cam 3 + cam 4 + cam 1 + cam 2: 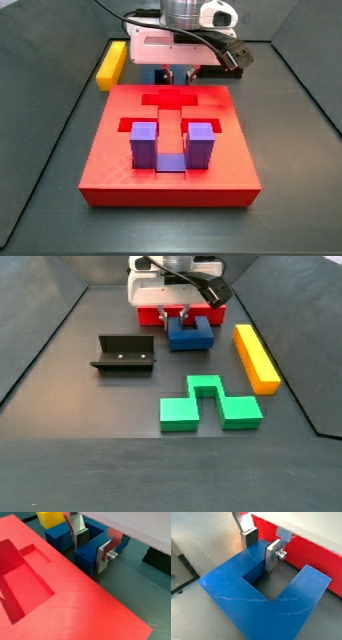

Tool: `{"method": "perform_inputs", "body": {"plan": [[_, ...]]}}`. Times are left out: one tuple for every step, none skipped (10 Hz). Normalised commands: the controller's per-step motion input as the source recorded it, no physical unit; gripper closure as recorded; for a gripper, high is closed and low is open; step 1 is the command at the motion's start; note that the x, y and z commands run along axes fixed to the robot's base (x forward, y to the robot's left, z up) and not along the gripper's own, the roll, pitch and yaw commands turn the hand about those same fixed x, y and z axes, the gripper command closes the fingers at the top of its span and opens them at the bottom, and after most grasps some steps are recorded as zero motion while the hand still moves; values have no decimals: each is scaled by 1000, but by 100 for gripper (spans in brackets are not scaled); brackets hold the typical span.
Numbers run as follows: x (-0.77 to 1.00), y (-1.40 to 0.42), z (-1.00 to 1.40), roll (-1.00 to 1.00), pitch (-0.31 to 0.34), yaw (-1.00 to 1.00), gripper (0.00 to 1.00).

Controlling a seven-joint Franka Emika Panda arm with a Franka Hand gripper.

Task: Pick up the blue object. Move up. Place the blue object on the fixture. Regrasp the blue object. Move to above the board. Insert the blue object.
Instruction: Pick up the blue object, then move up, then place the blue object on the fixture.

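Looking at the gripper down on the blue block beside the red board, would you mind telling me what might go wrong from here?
1. The gripper straddles only one prong of the blue object, off-centre, so the block may tilt when lifted.
2. The blue object sits close to the board and the yellow bar; a swing could knock either.

claw [262, 551] at blue object [271, 602]: silver metal fingers [272, 556]; block matt plastic.

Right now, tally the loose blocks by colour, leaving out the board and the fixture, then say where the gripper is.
Blue: 1
Purple: 1
Green: 1
Yellow: 1
Total: 4
The gripper straddles one prong of the blue block.
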Motion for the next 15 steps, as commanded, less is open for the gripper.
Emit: {"method": "perform_inputs", "body": {"plan": [[0, 0, 0, 0, 0, 0, 100], [0, 0, 0, 0, 0, 0, 100], [0, 0, 833, 0, 0, 0, 100], [23, 76, 846, 9, -17, 30, 100], [-33, 62, 671, -17, 12, 33, 100], [-20, 37, 275, -80, -10, 9, 100], [0, 0, -3, 0, -23, 0, 100], [0, 20, 0, 0, 0, 0, 100], [0, 94, 17, -91, -51, 0, 100], [200, 291, 206, -397, -60, 0, 100], [474, 406, 423, -471, 80, -100, 100], [363, 283, 509, -377, 0, -129, 100], [429, 246, 449, -331, 0, -91, 100], [409, 109, 471, -180, 0, -6, 100], [443, 106, 397, -109, 280, 0, 100]]}}
